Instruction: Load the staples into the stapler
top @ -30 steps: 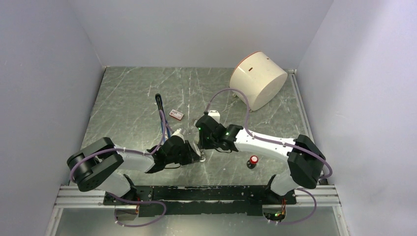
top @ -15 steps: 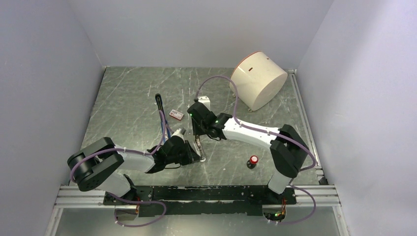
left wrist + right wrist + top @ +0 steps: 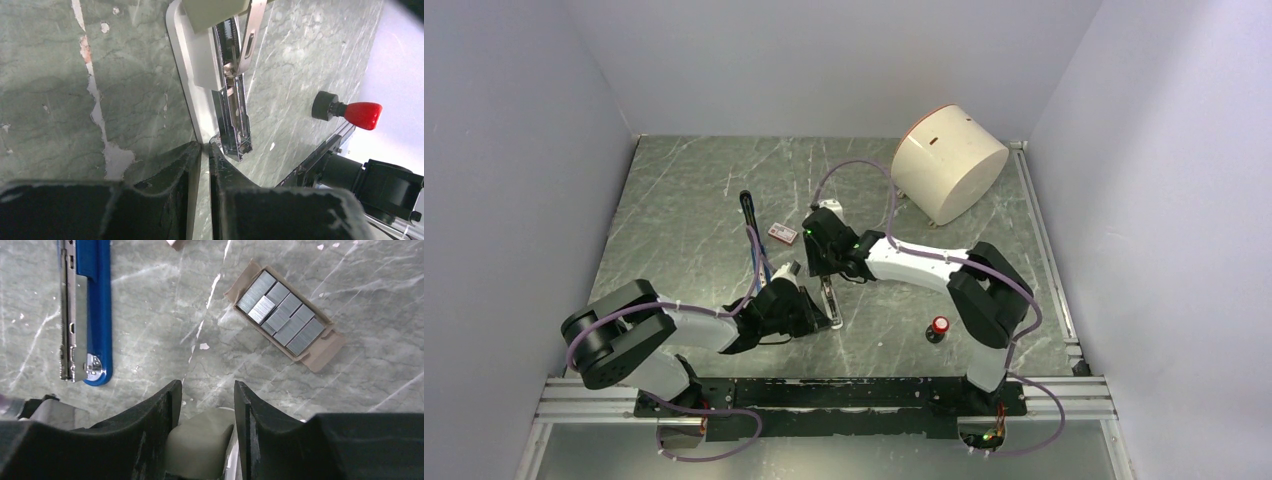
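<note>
We see the stapler (image 3: 102,305) lying flat on the table (image 3: 684,200). Its blue shell is underneath and its silver channel faces up, and neither claw touches it.

In the right wrist view, the staples (image 3: 280,315) sit in an open brown cardboard tray just beside the stapler, apart from it. Several grey ribbed blocks are packed side by side and fill the tray. One paler block sits a little out of line with the rest. From above, a small pinkish-red box (image 3: 782,232) lies close beside the stapler, on the side toward the right arm.

A large cream drum (image 3: 949,165) with an orange rim lies tipped on its side, well apart from the stapler at the far end of the table. Its opening faces away, so we cannot see what is in it.

Nearer the arm bases than the stapler, a second, beige-olive stapler (image 3: 200,65) stands open, with a pale base and a silver channel.

- **Left claw:** The left claw (image 3: 205,146) is clenched on the near end of that pale base, its fingers almost together.
- **Right claw:** The fingers of the right claw (image 3: 206,385) flank the second stapler's beige-olive block. The block sits deep between them and close to the lens, so we cannot tell whether they press on it or have let go.

A black knob with a red cap (image 3: 940,327) stands on the table far from the stapler, beyond the second one.
</note>
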Controlling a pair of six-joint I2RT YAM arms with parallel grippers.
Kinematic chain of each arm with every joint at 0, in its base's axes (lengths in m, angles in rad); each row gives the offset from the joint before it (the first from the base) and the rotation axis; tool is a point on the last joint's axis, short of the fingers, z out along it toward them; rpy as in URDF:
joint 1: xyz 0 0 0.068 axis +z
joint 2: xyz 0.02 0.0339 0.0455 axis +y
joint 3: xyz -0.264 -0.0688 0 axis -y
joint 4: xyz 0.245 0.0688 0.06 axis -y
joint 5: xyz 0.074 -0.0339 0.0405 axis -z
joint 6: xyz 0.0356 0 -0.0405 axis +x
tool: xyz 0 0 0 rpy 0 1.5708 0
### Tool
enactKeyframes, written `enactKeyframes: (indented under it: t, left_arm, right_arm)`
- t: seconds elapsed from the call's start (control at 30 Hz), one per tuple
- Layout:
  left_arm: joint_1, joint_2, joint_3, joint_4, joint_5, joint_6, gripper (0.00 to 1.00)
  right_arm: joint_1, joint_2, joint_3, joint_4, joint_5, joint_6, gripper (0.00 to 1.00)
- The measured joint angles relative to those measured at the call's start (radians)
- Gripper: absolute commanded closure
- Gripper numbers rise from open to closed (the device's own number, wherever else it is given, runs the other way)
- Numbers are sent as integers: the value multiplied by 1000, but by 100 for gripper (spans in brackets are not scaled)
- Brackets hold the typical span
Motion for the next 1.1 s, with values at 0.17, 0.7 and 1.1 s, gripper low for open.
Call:
enactKeyframes:
  t: [0.17, 0.7, 1.1]
  left_arm:
    - [0, -3, 0, -4, -2, -3, 78]
    - [-8, -98, 21, -162, -30, 5, 65]
    - [-10, -424, 214, -766, -332, 89, 57]
  right_arm:
    - [-8, 16, 0, -2, -33, 1, 39]
    - [-27, -235, -90, -37, -16, 11, 23]
    - [17, -362, -303, -75, -16, 43, 39]
